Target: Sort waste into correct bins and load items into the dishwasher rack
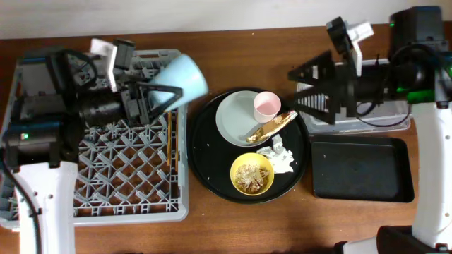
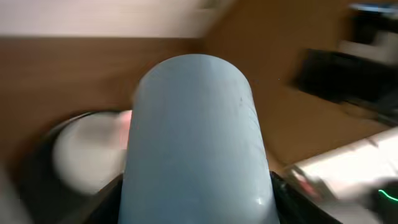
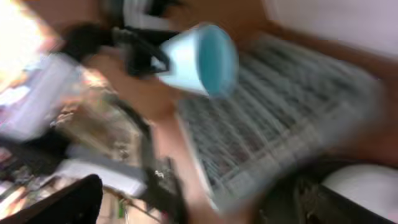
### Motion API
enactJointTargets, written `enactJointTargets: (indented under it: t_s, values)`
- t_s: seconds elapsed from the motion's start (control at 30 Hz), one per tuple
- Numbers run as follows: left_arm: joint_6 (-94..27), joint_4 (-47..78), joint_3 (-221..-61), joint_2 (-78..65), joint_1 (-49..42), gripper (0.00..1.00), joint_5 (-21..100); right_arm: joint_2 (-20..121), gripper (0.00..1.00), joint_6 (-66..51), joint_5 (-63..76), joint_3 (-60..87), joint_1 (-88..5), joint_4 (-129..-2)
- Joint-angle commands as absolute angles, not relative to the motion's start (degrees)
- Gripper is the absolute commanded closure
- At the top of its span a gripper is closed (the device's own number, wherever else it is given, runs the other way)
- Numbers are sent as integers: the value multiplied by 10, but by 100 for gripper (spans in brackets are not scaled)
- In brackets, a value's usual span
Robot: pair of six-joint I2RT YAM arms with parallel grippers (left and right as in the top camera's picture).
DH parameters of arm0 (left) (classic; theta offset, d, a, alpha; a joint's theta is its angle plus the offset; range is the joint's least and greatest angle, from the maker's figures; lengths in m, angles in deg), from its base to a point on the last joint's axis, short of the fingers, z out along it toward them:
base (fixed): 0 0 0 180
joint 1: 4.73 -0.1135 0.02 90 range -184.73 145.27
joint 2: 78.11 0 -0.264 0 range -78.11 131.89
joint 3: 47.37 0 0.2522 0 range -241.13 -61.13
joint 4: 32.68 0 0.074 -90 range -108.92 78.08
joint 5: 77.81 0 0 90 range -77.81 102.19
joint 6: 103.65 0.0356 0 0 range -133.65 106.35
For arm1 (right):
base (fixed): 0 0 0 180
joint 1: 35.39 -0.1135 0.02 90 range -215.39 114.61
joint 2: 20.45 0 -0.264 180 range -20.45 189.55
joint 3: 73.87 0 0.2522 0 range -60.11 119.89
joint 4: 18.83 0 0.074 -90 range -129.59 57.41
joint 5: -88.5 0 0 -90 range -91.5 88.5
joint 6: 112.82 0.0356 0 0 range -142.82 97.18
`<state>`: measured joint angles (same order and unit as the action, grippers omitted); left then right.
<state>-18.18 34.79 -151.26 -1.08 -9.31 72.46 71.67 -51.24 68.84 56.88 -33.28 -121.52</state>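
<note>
While your left fingers [image 1: 161, 95] clamp the small light-blue cup [image 1: 185, 76] over the grey pegged crate [image 1: 127, 169], right fingers [image 1: 295, 88] stand apart.

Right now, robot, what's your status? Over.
Left gripper shut on blue cup, above rack edge. Right gripper open, empty, by tub. Pink cup on plate, not loaded. Nothing seen blocking.

Smooth matt plastic: blue cup [image 2: 196, 143] (wrapper [image 1: 270, 127] glossy).

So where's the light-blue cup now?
Overhead, the light-blue cup is held by the left gripper above the right edge of the dishwasher rack, beside the round black tray.
</note>
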Motion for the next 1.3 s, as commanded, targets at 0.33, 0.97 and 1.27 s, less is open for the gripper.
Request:
enactJointTargets:
  t_s: [0.33,0.97,1.27]
  values:
    - [-200,295,-1512,246,-63,71,296,719,1,-311,262,531,-324,-1230]
    - [-201,317,-1539,257,-4,75,154,719,2,-311,247,530,-324,-1233]
    - [-200,356,-1539,258,-4,21,153,719,1,-311,255,529,-324,-1247]
